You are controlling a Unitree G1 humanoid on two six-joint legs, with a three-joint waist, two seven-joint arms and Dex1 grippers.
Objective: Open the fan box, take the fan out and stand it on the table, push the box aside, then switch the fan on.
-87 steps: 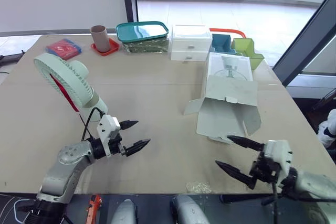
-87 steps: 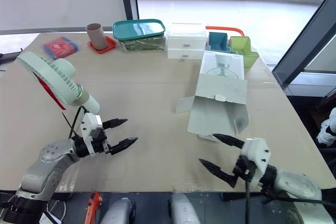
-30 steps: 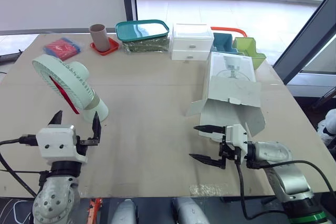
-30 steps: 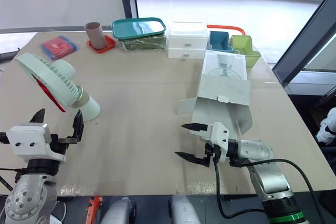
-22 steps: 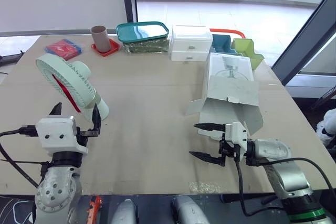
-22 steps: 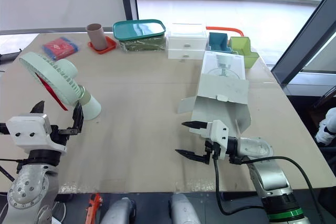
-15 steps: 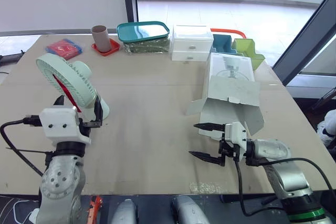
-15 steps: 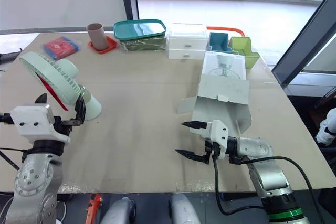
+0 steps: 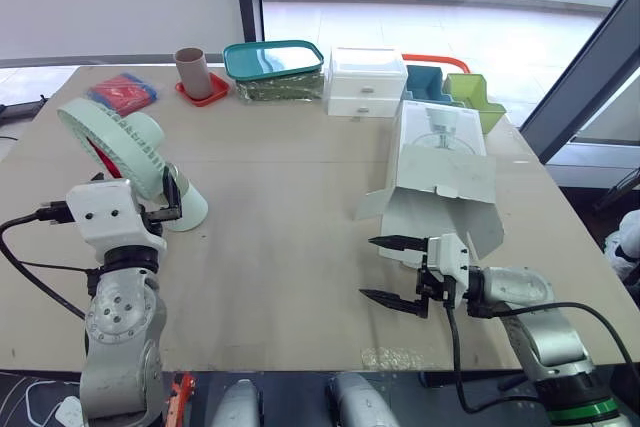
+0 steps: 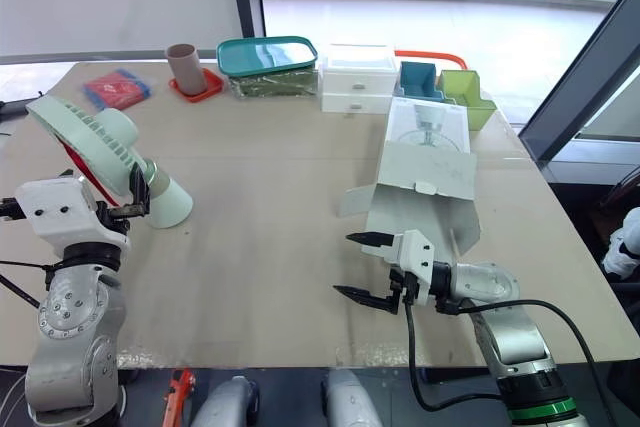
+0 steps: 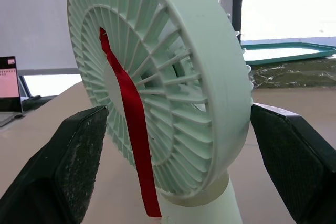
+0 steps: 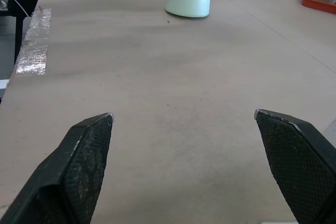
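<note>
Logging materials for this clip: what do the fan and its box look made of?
Fan: pale green moulded plastic, matte, going by the thin ribbed grille; its red ribbon looks like fabric. Box: thin white card, seemingly, with creased folded flaps.

fan (image 11: 173,93) top cut off, base cropped

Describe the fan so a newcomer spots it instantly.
Find the tan table and go to its left side, nearer the robot than the red packet and the brown cup. The fan stands there on a cone base: pale mint, with a round ribbed grille. Only it has a red ribbon down its face.
</note>
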